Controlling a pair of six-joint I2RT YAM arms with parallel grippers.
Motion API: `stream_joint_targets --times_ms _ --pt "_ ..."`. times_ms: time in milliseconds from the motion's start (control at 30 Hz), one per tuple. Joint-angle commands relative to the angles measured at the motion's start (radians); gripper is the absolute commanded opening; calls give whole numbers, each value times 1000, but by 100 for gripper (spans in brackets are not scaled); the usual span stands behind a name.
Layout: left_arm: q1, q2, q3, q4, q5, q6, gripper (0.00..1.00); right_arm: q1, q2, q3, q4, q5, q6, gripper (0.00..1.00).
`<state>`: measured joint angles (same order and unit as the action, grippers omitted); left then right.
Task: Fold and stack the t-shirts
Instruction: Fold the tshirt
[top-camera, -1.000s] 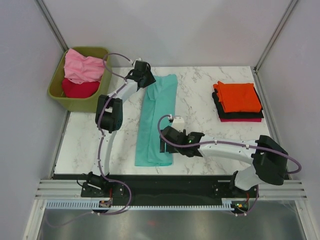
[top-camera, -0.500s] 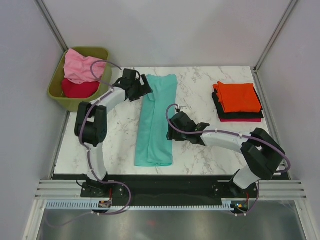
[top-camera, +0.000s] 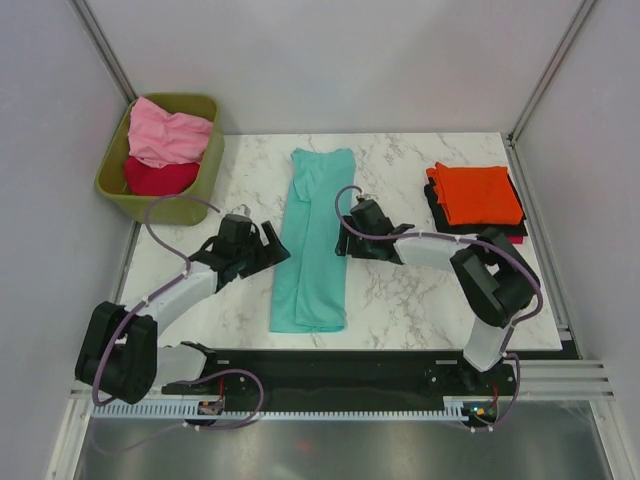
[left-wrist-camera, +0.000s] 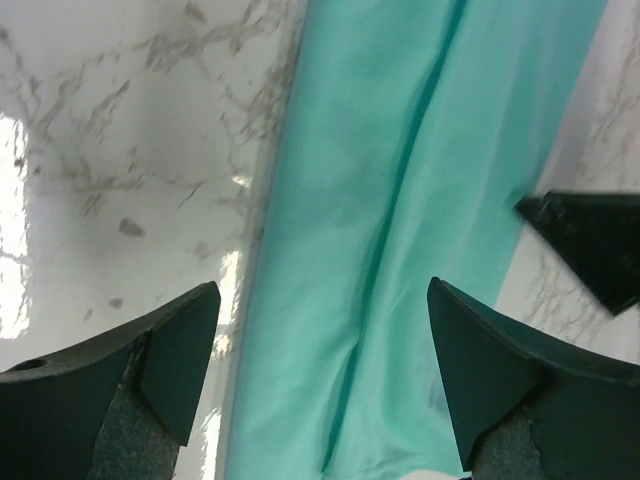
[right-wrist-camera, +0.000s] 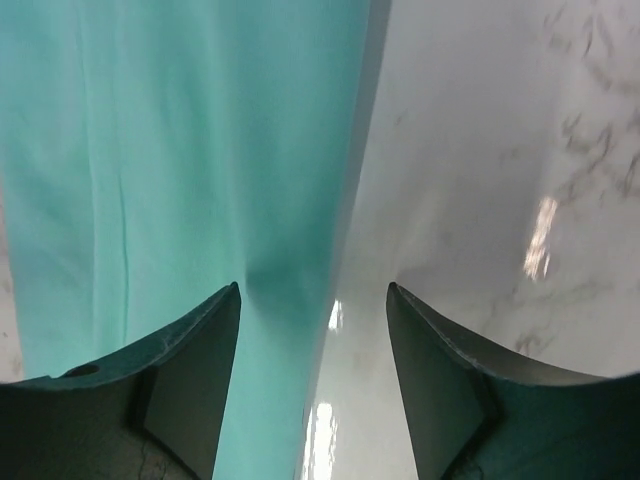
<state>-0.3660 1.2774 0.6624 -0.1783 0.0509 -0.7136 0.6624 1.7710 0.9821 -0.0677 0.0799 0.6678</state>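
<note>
A teal t-shirt (top-camera: 313, 240), folded into a long narrow strip, lies flat in the middle of the marble table (top-camera: 400, 300). My left gripper (top-camera: 277, 250) is open and empty at the strip's left edge, about halfway along; the teal cloth (left-wrist-camera: 380, 230) shows between its fingers. My right gripper (top-camera: 342, 238) is open and empty at the strip's right edge; one finger is over the teal cloth (right-wrist-camera: 180, 150), the other over bare table. A folded stack with an orange shirt (top-camera: 478, 193) on top of black and crimson ones sits at the right.
An olive-green bin (top-camera: 160, 205) stands off the table's far left corner, holding a pink shirt (top-camera: 170, 135) over a crimson one (top-camera: 158, 178). Grey walls enclose the table on three sides.
My left arm has swung from the shirt's far left corner down to its left edge at mid-length. My right gripper has moved from the near end up to the right edge at mid-length.
</note>
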Motion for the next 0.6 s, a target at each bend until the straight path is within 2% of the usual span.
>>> stream_joint_targets --times_ms 0,200,300,367,433,500,533,567 --pt "2 -75 -78 115 -14 -11 91 -87 111 78 17 -49 -34 68" --pt "1 -121 -113 154 30 9 89 -196 254 265 22 -127 -30 63" --pt "1 -119 -136 175 61 3 89 -236 379 384 0 -163 -20 57" --pt "1 -113 -130 174 69 8 88 -262 424 456 -6 -184 -14 47" --pt "1 -115 -132 175 67 8 88 -270 484 501 -12 -199 -14 45" --pt "1 -116 -133 175 76 5 88 -276 546 578 -39 -218 -17 36" --pt "2 -116 -135 174 78 5 88 -276 564 620 -49 -221 -16 22" --pt "1 -115 -135 175 82 2 88 -280 576 638 -56 -223 -14 15"
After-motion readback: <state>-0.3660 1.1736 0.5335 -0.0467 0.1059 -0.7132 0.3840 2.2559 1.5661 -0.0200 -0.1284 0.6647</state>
